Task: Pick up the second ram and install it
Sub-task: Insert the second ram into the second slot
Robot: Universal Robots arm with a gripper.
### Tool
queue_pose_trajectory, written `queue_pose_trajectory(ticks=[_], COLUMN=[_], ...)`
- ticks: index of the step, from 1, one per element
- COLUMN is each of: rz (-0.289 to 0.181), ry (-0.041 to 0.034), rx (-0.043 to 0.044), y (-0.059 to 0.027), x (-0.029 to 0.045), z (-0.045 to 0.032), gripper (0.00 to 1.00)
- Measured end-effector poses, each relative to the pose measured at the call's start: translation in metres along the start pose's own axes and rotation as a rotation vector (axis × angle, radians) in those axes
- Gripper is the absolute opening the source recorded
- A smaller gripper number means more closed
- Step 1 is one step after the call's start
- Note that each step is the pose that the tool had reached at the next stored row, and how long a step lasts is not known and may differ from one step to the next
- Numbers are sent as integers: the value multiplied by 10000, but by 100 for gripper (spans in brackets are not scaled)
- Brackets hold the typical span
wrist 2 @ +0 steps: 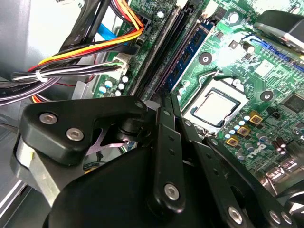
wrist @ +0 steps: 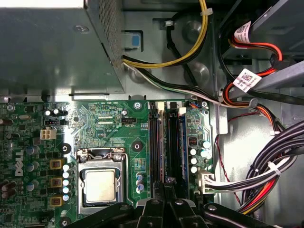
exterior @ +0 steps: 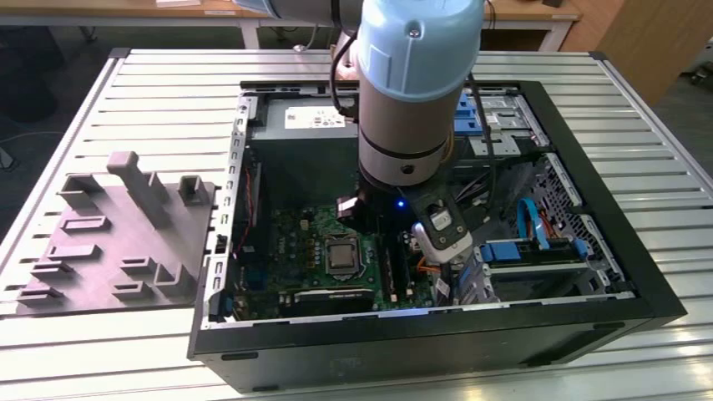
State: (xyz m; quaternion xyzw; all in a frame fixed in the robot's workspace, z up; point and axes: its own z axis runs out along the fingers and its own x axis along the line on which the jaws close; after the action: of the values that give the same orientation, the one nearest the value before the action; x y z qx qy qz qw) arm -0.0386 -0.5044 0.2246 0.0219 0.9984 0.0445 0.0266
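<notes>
The second ram (wrist 2: pixel 190 50) is a thin dark blue-green stick standing on edge in a motherboard slot, beside the long black slots (wrist 2: pixel 156 52). In the first wrist view the second ram (wrist: pixel 165 142) is a narrow bluish strip between the black slots (wrist: pixel 153 142). My gripper (wrist 2: pixel 167 99) is shut, its black fingers meeting over the stick's middle part, and the stick's top edge runs straight into the fingertips. The gripper (wrist: pixel 167 181) is over the slots' middle. In the exterior view the arm (exterior: pixel 412 100) reaches down into the open computer case (exterior: pixel 624 276) over the slots (exterior: pixel 396 271).
The processor socket (wrist: pixel 99 185) lies beside the slots. The grey power-supply box (wrist: pixel 52 42) is beyond them. Cable bundles (wrist: pixel 266 175) crowd the other side, near blue drive bays (exterior: pixel 535 251). A grey parts fixture (exterior: pixel 123 234) lies on the slatted table at the exterior view's left.
</notes>
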Motion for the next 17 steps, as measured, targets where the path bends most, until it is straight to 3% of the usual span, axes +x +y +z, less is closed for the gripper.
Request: queue_pose_trajectory(ticks=[17], rz=[1], ry=[0], rx=[-10], y=[-1], x=[1], z=[11], gripper=[11])
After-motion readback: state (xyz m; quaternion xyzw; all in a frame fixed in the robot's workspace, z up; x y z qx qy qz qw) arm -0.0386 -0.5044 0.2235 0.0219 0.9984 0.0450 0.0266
